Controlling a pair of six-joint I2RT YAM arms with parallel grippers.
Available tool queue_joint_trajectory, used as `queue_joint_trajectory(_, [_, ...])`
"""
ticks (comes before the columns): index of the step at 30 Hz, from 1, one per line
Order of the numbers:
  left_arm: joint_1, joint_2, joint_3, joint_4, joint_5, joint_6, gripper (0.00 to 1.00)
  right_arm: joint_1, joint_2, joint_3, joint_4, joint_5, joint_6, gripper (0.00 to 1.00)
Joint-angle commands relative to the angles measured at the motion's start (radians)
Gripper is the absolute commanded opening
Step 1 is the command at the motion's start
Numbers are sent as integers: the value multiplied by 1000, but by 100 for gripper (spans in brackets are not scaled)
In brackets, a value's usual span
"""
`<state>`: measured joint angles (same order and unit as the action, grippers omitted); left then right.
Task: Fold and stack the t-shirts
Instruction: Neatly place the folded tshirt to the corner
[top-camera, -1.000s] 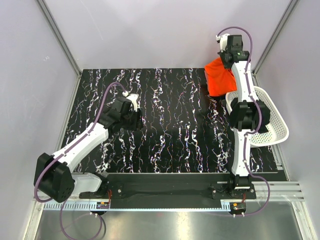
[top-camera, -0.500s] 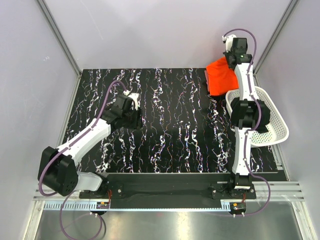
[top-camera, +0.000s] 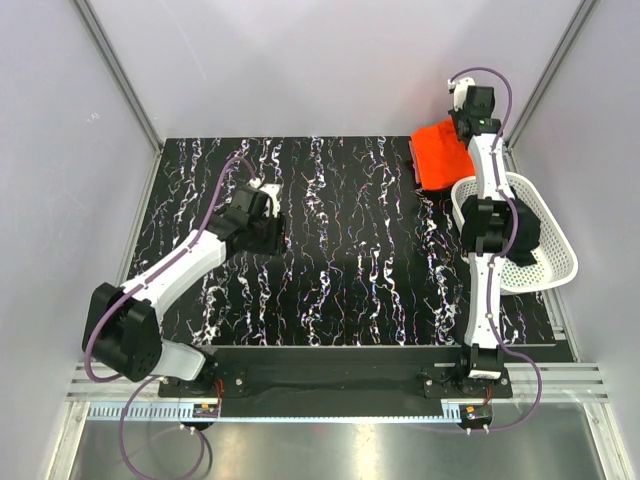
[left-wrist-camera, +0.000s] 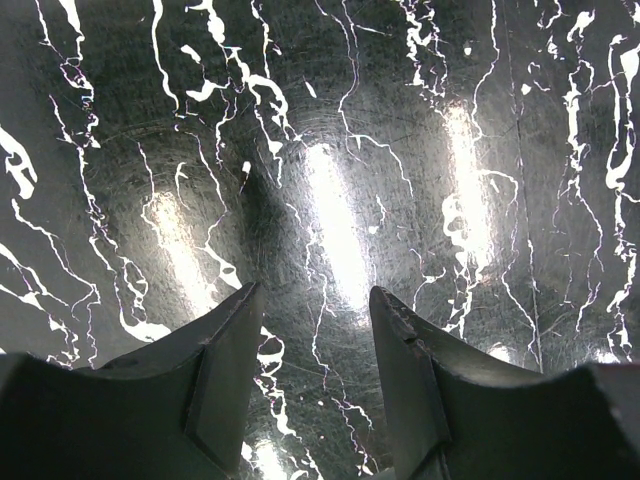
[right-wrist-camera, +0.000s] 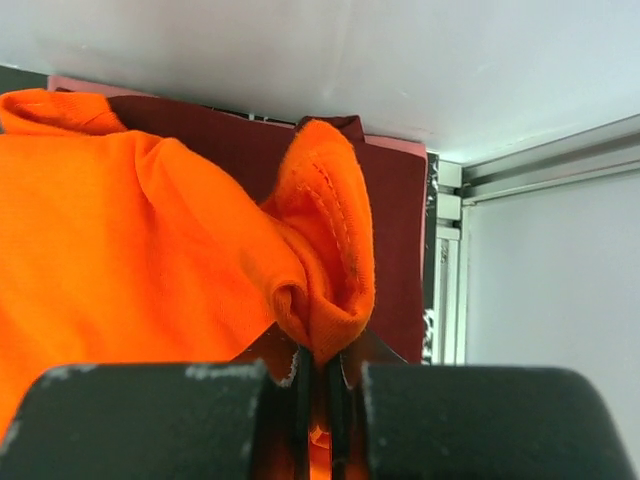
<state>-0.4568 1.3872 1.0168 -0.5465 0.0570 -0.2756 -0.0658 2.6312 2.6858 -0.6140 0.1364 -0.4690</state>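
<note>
**Stacking the orange t-shirt (right-wrist-camera: 150, 250) in the corner**

The right hand (right-wrist-camera: 318, 372) is pinching a fold of the orange t-shirt, which is lying on the maroon t-shirt (right-wrist-camera: 395, 190) at the counter's (top-camera: 340, 220) far right corner. The left hand (left-wrist-camera: 315, 305) is hanging half open over the counter's left side, holding nothing. Stacking seems well along: two shirts are piled, and the release is remaining

You have nothing to read in these three views: no text, label, brand, number or sign is legible on the orange t-shirt (right-wrist-camera: 150, 230), the white basket (top-camera: 552, 258), the marbled surface (top-camera: 350, 250) or either arm.
</note>
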Motion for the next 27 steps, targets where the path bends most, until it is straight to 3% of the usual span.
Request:
queue_joint_trajectory(1, [7, 22, 49, -1, 10, 19, 52, -11, 41, 74, 98, -8, 23, 0])
queue_joint_trajectory(11, [12, 113, 132, -38, 7, 33, 52, -57, 113, 77, 181, 28, 53, 0])
queue_joint_trajectory(14, [13, 145, 158, -47, 12, 32, 52, -65, 124, 69, 229, 48, 53, 22])
queue_joint_trajectory(17, [13, 159, 175, -56, 15, 30, 52, -78, 131, 78, 266, 66, 75, 24])
queue_joint_trajectory(21, [12, 161, 184, -59, 15, 21, 52, -95, 121, 69, 350, 130, 88, 51])
queue_joint_trajectory(24, [13, 147, 180, -52, 20, 12, 52, -108, 113, 60, 411, 170, 104, 64])
queue_joint_trajectory(27, [12, 131, 172, -46, 23, 1, 52, -111, 87, 63, 421, 158, 131, 67])
